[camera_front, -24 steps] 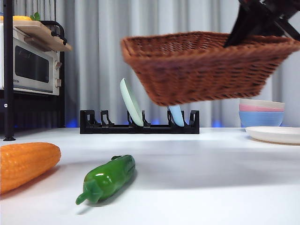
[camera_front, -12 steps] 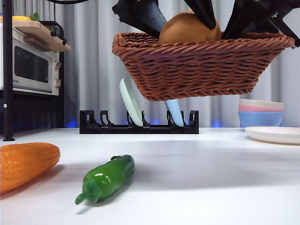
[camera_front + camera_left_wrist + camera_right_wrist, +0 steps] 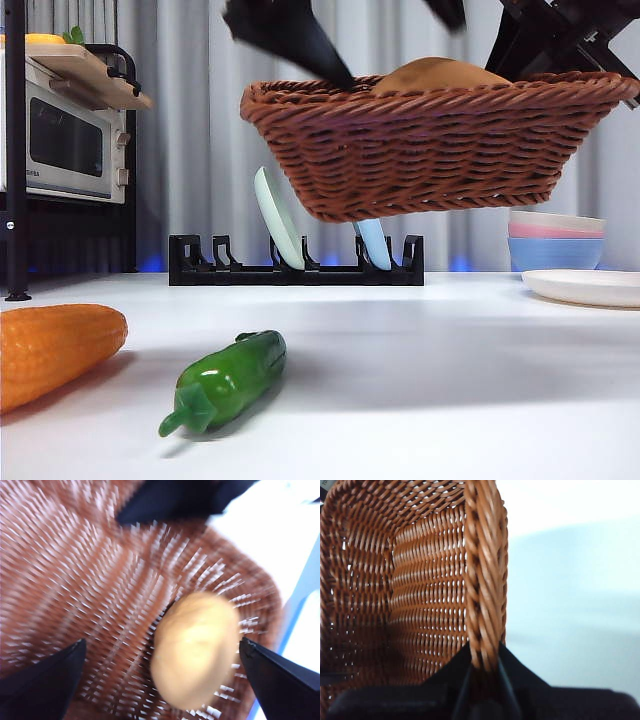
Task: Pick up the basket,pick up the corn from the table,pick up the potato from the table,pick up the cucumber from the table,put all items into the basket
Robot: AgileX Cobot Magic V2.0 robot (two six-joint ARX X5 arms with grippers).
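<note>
Front: basket [image 3: 425, 140] held aloft, tilted; potato [image 3: 435, 77] lies inside, lower than half second ago, jaws then around it now spread clear above. Corn [image 3: 55, 350], cucumber [image 3: 228, 380] on table [image 3: 450, 380].
Left wrist: left gripper [image 3: 162, 680] released, potato loose on weave. Risk: tilt rolls potato out.
Right wrist: right gripper [image 3: 484, 667] clenched on rim only; thin pinch may slip.

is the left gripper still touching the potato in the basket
Apart. In the left wrist view the left gripper is open, each jaw clear of the potato, which lies on the weave of the basket.
</note>
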